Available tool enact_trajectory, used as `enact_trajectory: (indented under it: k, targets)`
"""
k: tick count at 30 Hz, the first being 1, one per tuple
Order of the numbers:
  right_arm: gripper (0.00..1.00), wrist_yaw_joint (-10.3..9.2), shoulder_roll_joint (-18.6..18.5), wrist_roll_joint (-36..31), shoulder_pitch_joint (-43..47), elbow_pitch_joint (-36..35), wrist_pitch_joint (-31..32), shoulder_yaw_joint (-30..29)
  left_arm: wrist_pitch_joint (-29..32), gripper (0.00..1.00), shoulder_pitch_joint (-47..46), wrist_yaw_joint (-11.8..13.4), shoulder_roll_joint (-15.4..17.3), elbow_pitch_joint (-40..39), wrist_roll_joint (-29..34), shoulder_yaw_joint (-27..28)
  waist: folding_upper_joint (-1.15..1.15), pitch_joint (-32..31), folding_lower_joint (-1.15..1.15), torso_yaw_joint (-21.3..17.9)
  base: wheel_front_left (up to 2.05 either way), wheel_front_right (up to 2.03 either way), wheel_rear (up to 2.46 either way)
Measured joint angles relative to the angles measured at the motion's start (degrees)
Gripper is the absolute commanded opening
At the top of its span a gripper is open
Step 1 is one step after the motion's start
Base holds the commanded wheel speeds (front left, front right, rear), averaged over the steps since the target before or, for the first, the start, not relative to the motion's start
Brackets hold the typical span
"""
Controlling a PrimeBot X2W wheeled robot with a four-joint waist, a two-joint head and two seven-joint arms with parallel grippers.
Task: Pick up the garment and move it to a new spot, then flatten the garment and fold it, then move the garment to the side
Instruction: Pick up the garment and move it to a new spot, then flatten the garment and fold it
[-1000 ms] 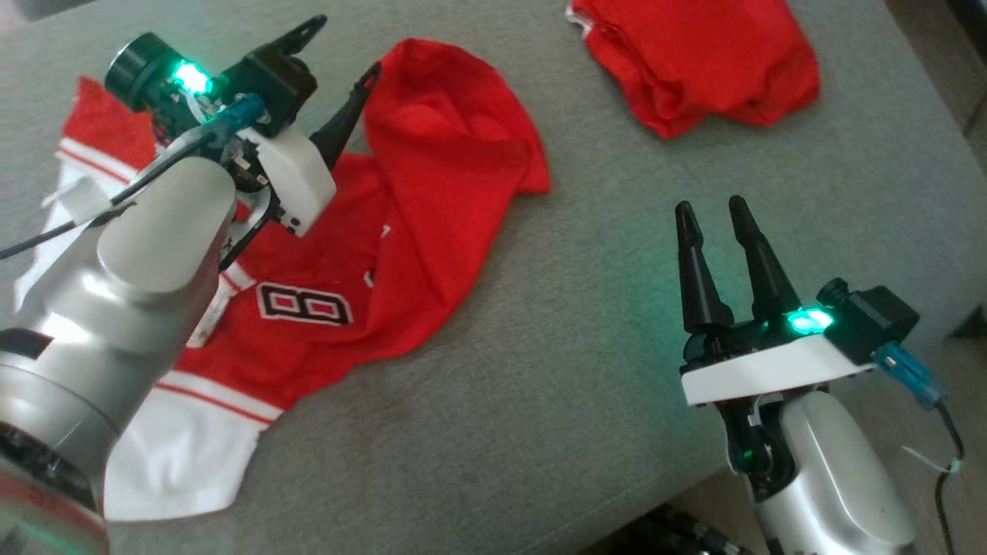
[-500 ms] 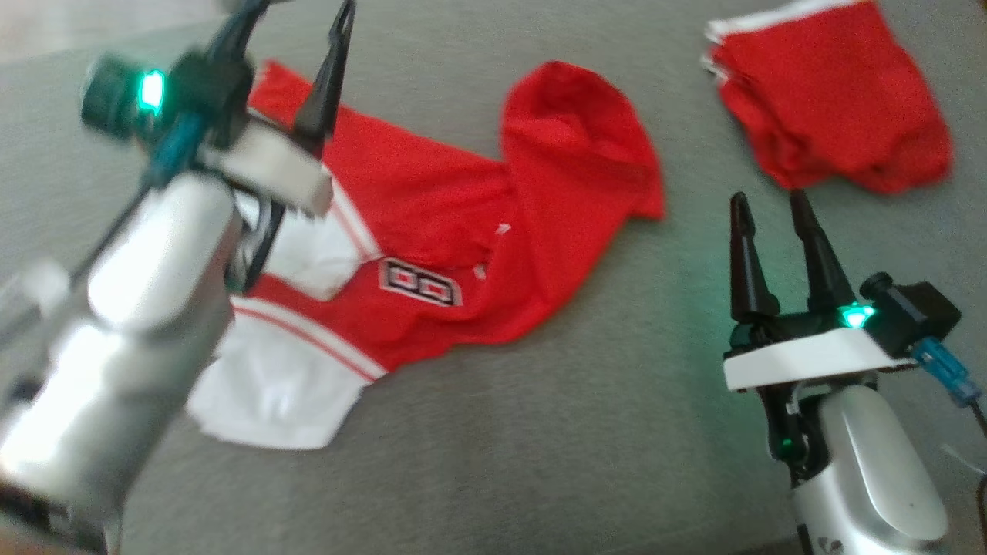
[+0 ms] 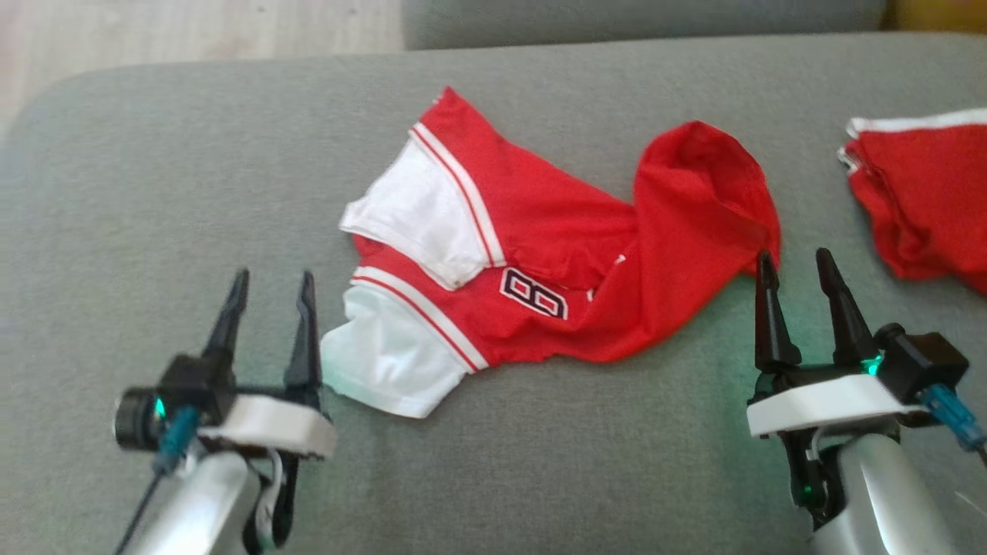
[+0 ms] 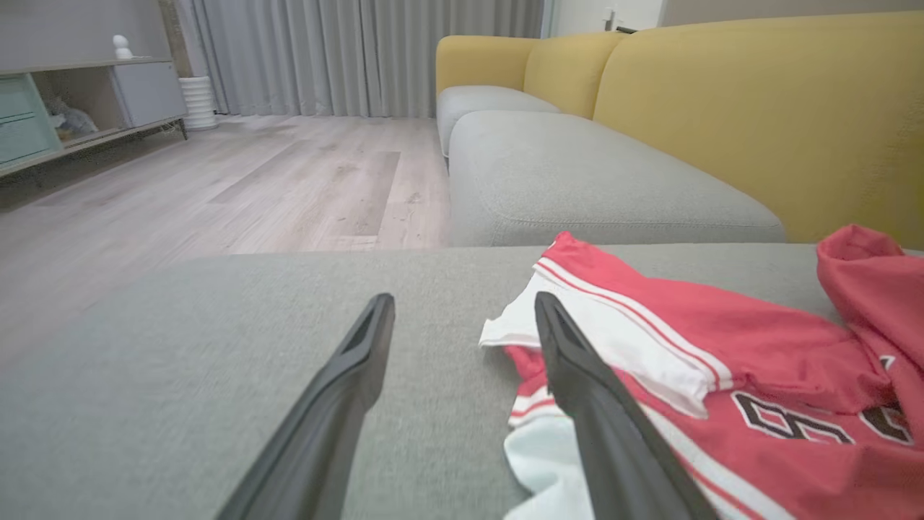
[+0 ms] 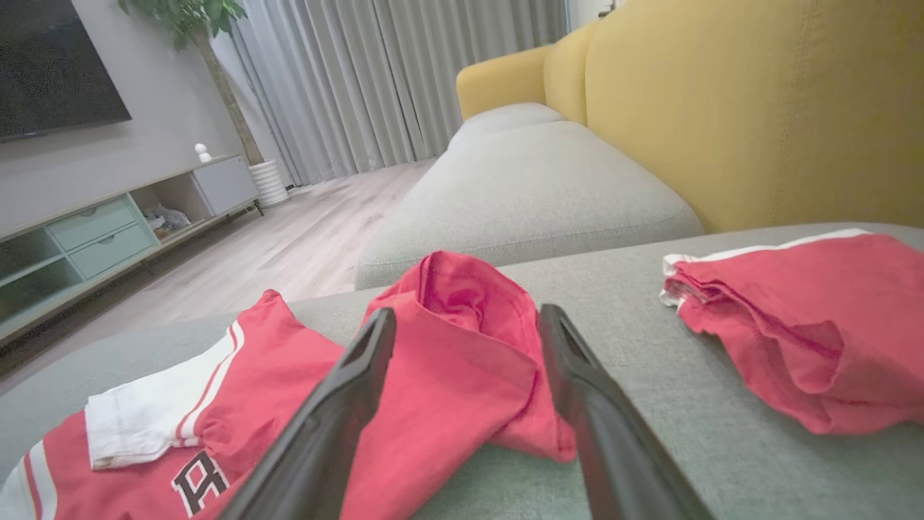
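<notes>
arms (image 3: 879, 501) silver | wrists (image 3: 833, 402) white | gripper fingers (image 3: 771, 324) black, tapered | lights (image 3: 872, 367) green

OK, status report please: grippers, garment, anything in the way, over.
Left gripper open, empty. Right gripper open, empty. Red-and-white numbered jersey crumpled on grey fabric cushion. Second red garment apart, at right.

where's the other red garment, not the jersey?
The red garment lies at the head view's far right on the grey cushion, right of the numbered jersey, just beyond the right gripper.
</notes>
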Motion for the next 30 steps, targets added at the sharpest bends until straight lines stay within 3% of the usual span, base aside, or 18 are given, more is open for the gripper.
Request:
enact_trajectory:
  k: [4,8,12,26,27,28,29,30]
  targets:
    - [1.00,0.00,0.0,0.0,0.3,0.0,0.0,-0.1,0.0,1.00,1.9,-0.8,-1.5,0.1,2.1,1.8,0.00,-1.0,0.00,1.1,0.00,0.00,0.00]
    - [1.00,0.00,0.0,0.0,0.3,0.1,0.0,0.4,0.1,1.00,1.7,-3.5,-1.8,3.7,2.6,1.6,0.00,-0.9,0.01,0.6,0.00,0.00,0.00]
    - [1.00,0.00,0.0,0.0,0.3,0.3,0.0,0.8,4.1,1.00,1.2,-6.0,-1.8,9.0,3.0,-1.1,0.00,-0.5,0.01,-0.6,0.00,0.00,0.00]
    - [1.00,0.00,0.0,0.2,0.3,0.4,0.0,1.5,11.3,1.00,-4.9,-8.8,-2.0,20.2,3.0,-4.2,0.00,1.4,0.01,-3.9,0.00,0.00,0.00]
    - [1.00,0.00,0.0,0.2,0.3,0.4,0.0,1.5,11.9,0.80,-5.4,-9.3,-2.1,20.6,2.9,-4.2,0.00,1.4,0.01,-3.9,0.00,0.00,0.00]
    - [1.00,0.00,0.0,0.2,0.3,0.4,0.0,1.5,12.2,0.11,-5.8,-9.7,-2.2,20.9,2.9,-4.2,0.00,1.3,0.01,-3.9,0.00,0.00,0.00]
    - [1.00,0.00,0.0,0.2,0.3,0.4,0.0,1.5,12.4,0.00,-6.0,-9.7,-2.3,21.2,2.9,-4.3,0.00,1.3,0.01,-3.9,0.00,0.00,0.00]
    - [1.00,0.00,0.0,0.2,0.3,0.4,0.0,1.5,12.4,0.00,-6.1,-9.7,-2.6,21.4,2.9,-4.3,0.00,1.2,0.01,-3.9,0.00,0.00,0.00]
